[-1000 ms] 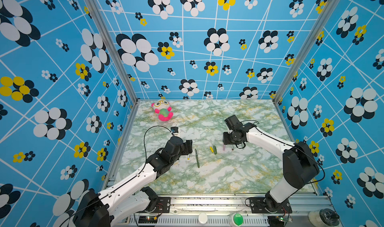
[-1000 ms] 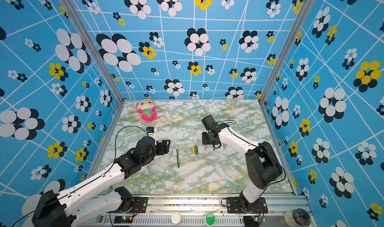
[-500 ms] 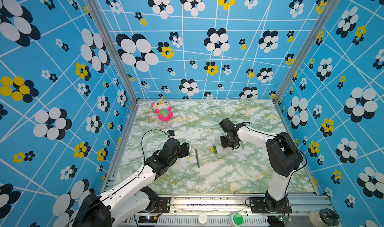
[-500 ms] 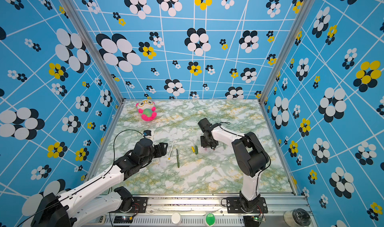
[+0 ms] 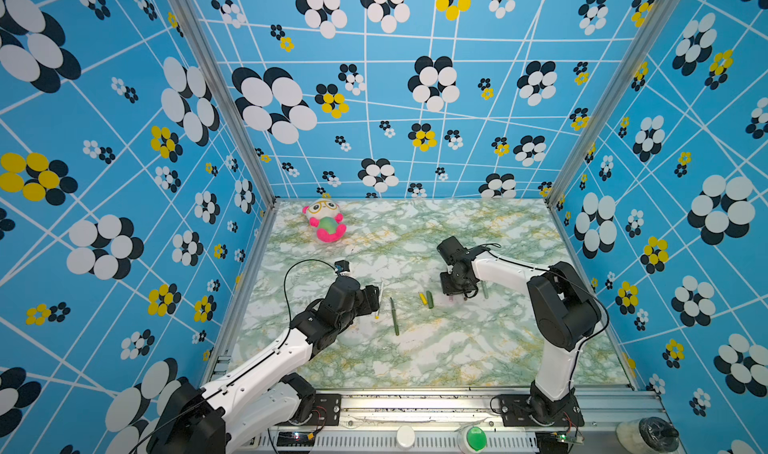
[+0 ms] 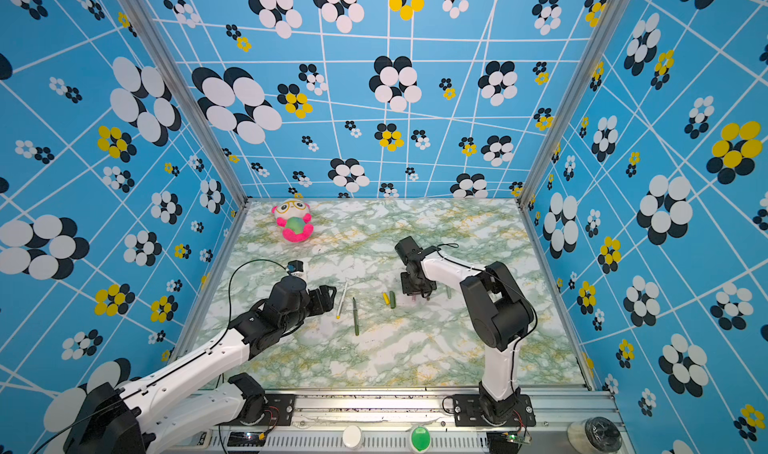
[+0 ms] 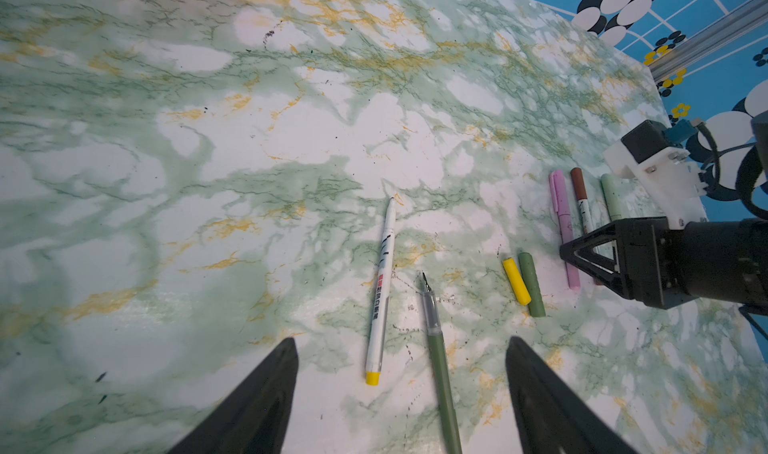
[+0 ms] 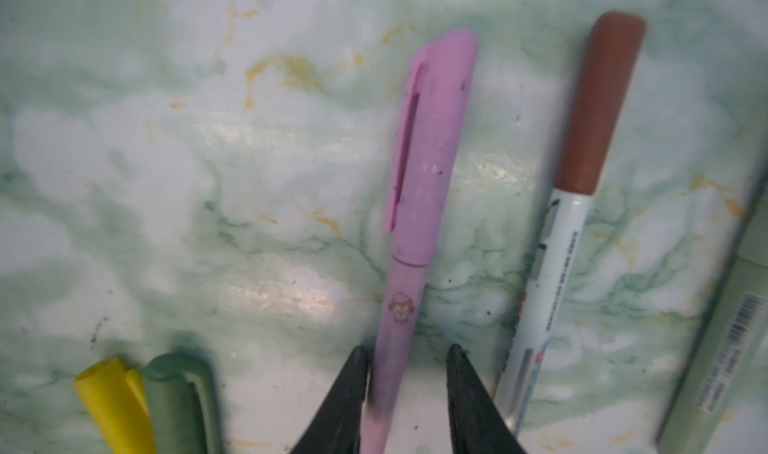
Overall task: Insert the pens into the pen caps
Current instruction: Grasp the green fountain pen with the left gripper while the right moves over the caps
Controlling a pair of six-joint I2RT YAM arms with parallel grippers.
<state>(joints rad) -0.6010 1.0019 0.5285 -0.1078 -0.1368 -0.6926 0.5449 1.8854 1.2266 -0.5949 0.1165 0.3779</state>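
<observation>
Both top views show my left gripper (image 5: 373, 300) (image 6: 331, 296) open, low over the table just left of two bare pens. These are a white pen (image 7: 382, 290) with a yellow end and a dark green pen (image 7: 438, 360), both lying between its fingers in the left wrist view. A yellow cap (image 7: 516, 281) and a dark green cap (image 7: 532, 283) lie side by side. My right gripper (image 8: 407, 348) is open astride the pink pen (image 8: 419, 206), which wears its pink cap and lies on the table. One finger touches it and the other stands off. Beside it lie a brown-capped white pen (image 8: 552, 285) and a pale green pen (image 8: 731, 348).
A pink and white plush toy (image 5: 324, 221) lies at the back left of the marble-patterned table (image 5: 457, 348). Blue flowered walls close in three sides. The right arm's elbow (image 5: 561, 302) rises high above the table's right part.
My right gripper has come down to the table over the pink pen, its jaws narrower, and the arm's elbow has folded up. The left arm has barely shifted.
</observation>
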